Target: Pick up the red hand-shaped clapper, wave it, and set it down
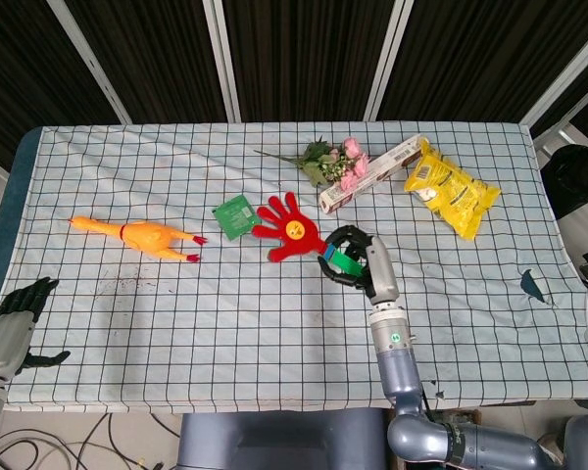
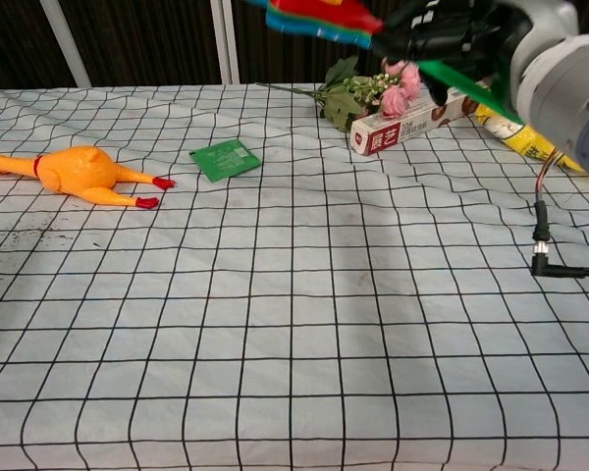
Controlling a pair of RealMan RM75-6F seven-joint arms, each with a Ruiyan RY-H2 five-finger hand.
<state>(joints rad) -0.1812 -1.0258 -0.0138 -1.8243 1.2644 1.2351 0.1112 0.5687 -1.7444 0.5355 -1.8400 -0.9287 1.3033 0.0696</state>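
Observation:
The red hand-shaped clapper [image 1: 287, 227] is lifted high off the table, its green handle gripped by my right hand [image 1: 351, 262]. In the chest view the clapper [image 2: 319, 16] sits at the very top edge, partly cut off, with my right hand [image 2: 442, 34] beside it and the green handle sticking out to the right. My left hand [image 1: 20, 311] hangs by the table's front left corner, fingers spread and holding nothing.
A rubber chicken [image 1: 142, 237] lies at the left. A green packet [image 1: 236, 215] sits mid-table. Pink flowers [image 1: 331, 163], a long box [image 1: 370, 172] and a yellow snack bag [image 1: 451, 196] lie toward the far right. A cable [image 2: 550, 257] trails at the right.

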